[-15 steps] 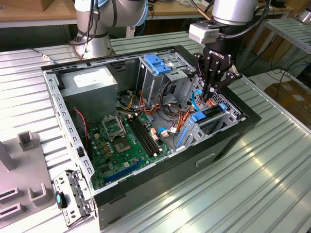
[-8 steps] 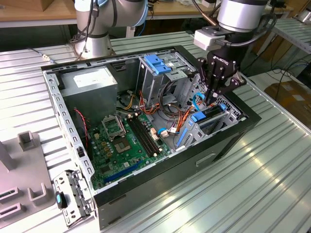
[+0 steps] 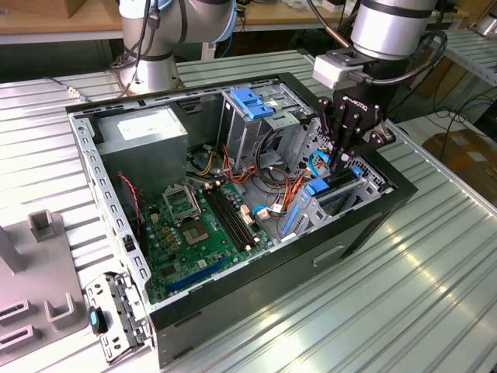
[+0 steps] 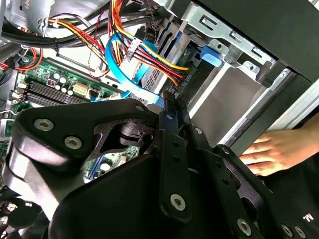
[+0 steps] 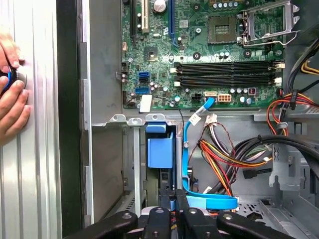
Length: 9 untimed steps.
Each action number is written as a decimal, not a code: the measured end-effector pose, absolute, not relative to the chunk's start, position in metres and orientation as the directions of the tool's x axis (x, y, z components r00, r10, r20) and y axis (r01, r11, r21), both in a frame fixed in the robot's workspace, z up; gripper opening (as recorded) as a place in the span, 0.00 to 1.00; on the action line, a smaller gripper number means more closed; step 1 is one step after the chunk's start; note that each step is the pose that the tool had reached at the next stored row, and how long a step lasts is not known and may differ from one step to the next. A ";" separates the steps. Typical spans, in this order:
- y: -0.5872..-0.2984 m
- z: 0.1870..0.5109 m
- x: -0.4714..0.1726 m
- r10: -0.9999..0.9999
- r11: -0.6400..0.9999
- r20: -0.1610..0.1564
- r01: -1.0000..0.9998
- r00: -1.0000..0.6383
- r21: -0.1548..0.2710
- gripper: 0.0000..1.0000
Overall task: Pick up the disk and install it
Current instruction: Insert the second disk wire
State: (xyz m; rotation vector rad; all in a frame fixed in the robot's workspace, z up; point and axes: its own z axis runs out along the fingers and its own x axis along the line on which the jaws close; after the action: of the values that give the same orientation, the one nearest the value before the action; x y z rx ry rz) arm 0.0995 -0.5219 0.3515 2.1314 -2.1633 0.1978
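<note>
The black pincer [image 3: 344, 159], fingers together edgewise on the blue-railed silver metal disk [image 3: 335, 183], holds it in the grey drive cage [image 3: 330, 203] for seating.

The scene is evenly and brightly lit from overhead. In the exterior view, pale glare streaks are thrown across the ribbed metal table [image 3: 435, 264] beside the computer case [image 3: 233, 303], whose outer wall is left in shadow. In the second wrist view, the gripper [image 4: 172, 107] is rendered dark and crisp, and the motherboard [image 5: 199, 50] is sharply resolved in the first wrist view.
</note>
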 end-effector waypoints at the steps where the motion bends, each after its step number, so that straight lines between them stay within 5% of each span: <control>1: -0.522 0.351 0.100 -0.987 0.013 0.161 -1.000 -0.017 -0.023 0.16; 8: -0.527 0.349 0.100 -0.990 0.013 0.138 -1.000 -0.016 -0.023 0.16; 9: -0.535 0.346 0.103 -0.994 0.023 0.107 -0.999 -0.025 -0.022 0.16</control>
State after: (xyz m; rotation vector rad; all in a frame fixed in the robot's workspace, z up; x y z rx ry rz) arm 0.1026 -0.5350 0.3460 2.1489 -2.2021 0.1398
